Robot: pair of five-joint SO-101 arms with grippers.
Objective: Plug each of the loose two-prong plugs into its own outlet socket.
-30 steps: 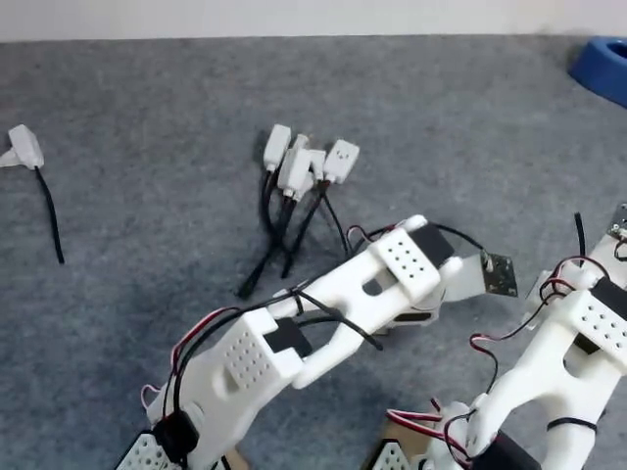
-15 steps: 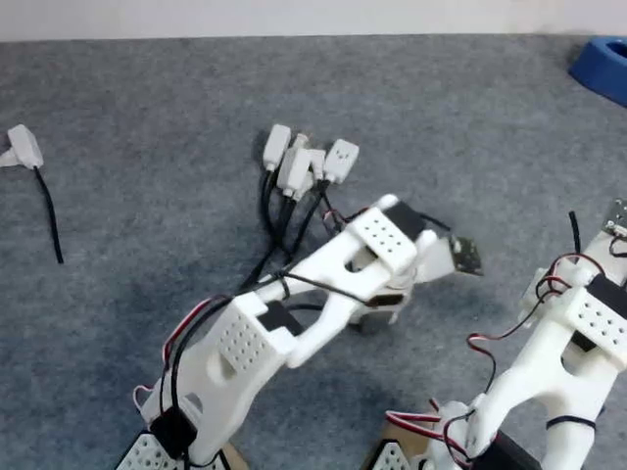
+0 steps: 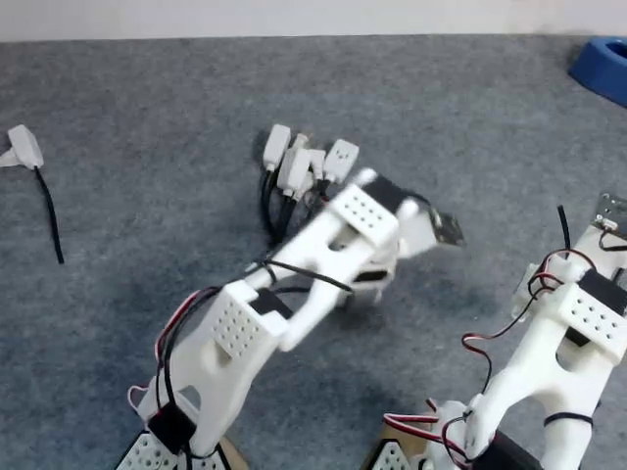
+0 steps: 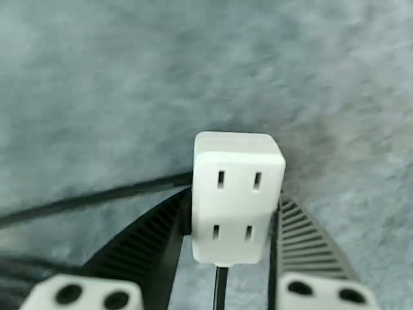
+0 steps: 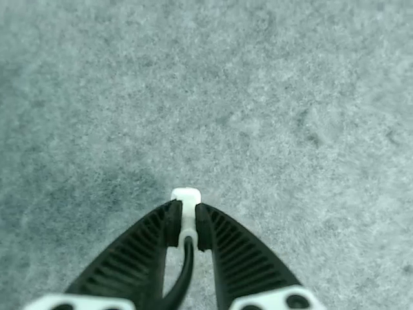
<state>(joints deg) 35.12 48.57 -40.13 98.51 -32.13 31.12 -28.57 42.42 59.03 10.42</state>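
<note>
My left gripper (image 4: 232, 201) is part open around a white outlet socket (image 4: 237, 174) with two pairs of slots; its black cord (image 4: 97, 197) trails off over the carpet. My right gripper (image 5: 186, 210) is shut on a small white two-prong plug (image 5: 186, 196), whose black cord (image 5: 182, 271) runs back between the fingers. In the high view the left arm (image 3: 323, 255) stretches to the middle of the carpet, its wrist just beside a cluster of white plugs and sockets (image 3: 304, 162) with black cords. The right arm (image 3: 568, 333) stands at the lower right.
A lone white plug (image 3: 24, 147) with a black cord lies at the far left of the grey carpet (image 3: 147, 215). A blue container (image 3: 602, 61) sits at the back right corner.
The left arm has swung away from the right arm and farther out, its wrist now beside the cluster. The right arm has shifted slightly.
</note>
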